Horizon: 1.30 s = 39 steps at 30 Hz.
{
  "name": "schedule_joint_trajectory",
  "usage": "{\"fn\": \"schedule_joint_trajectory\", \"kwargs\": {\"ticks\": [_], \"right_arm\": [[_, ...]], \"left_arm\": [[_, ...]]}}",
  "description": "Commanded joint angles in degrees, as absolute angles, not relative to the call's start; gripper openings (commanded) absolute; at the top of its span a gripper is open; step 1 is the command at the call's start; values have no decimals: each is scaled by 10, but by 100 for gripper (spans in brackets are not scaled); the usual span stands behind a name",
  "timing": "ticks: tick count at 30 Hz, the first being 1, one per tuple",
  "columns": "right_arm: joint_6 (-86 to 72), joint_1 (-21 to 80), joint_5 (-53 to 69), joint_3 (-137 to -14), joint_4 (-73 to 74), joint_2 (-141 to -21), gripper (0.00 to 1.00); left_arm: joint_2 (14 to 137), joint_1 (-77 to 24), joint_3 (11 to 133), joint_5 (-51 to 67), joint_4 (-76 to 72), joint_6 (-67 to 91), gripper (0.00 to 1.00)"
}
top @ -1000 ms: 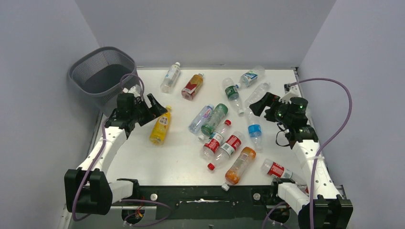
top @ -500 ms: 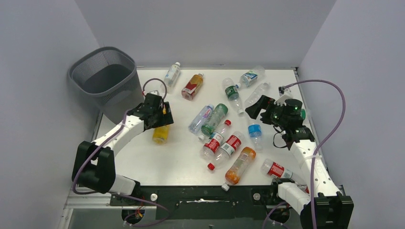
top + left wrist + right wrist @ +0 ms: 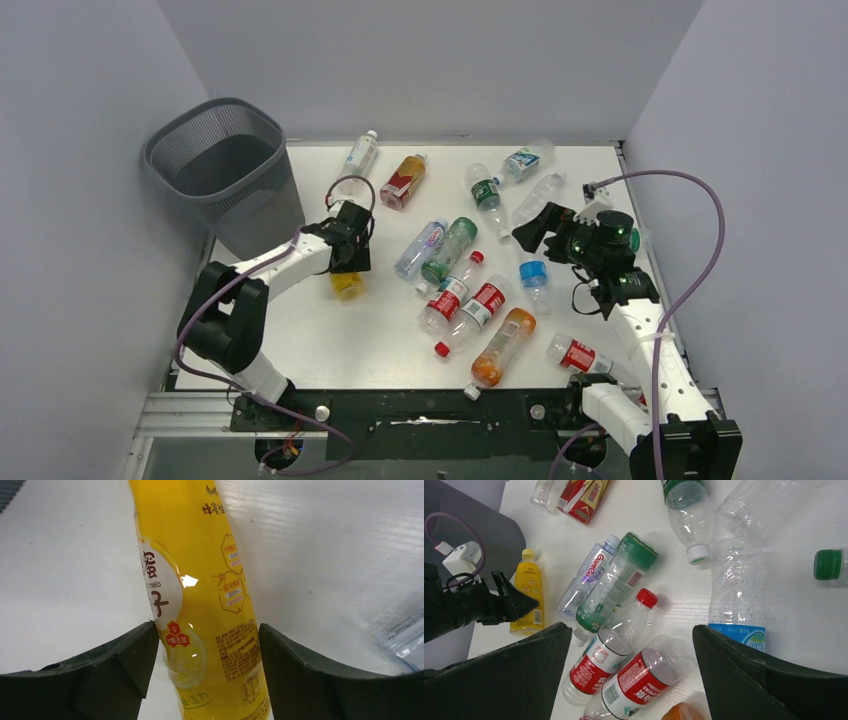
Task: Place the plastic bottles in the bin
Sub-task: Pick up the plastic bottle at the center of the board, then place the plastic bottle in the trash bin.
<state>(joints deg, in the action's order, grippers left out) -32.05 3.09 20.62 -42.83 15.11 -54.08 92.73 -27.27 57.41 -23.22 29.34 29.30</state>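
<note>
- Overhead view: the left claw (image 3: 349, 266) sits low over a yellow bottle (image 3: 347, 288) lying on the white surface (image 3: 300, 330). The bin (image 3: 250, 205) stands beyond it, to its left. The right claw (image 3: 533, 228) hovers above the scattered plastic bottles (image 3: 470, 300).
- Left wrist view: the left claw is spread, not yet clamped. Its fingers (image 3: 115, 670) straddle the yellow bottle's labelled body, close on both sides. To do this well, it should probably close squarely across the body and grip firmly before lifting, since the plastic looks slick.
- Right wrist view: the right claw is spread wide and holds nothing. Red-labelled bottles (image 3: 634, 677) lie beneath it, with a green bottle (image 3: 616, 582) just ahead.
</note>
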Motion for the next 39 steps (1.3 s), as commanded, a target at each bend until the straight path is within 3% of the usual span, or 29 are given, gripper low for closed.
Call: {"fn": "schedule_joint_trajectory", "kwargs": {"ticks": [1,5,11,16,25,39], "right_arm": [[-321,35,213,-426,141,-524,98],[-319,34,172,-432,175,-528,98],[-325,33,115,-434,208,-538,98],[-346,23,64,-449,236,-557,98],[-357,19,76,-444,226,-570,98],[-362,19,92,-432,220,-559,98]], "left_arm": [[931,-274,602,-259,303,292,67],[932,-278,607,-252,304,294,48],[912,-282,625,-250,318,294,35],[883,-284,666,-248,342,290,35],[859,-285,792,-252,407,269,35],[892,-228,1087,-271,493,215,35]]}}
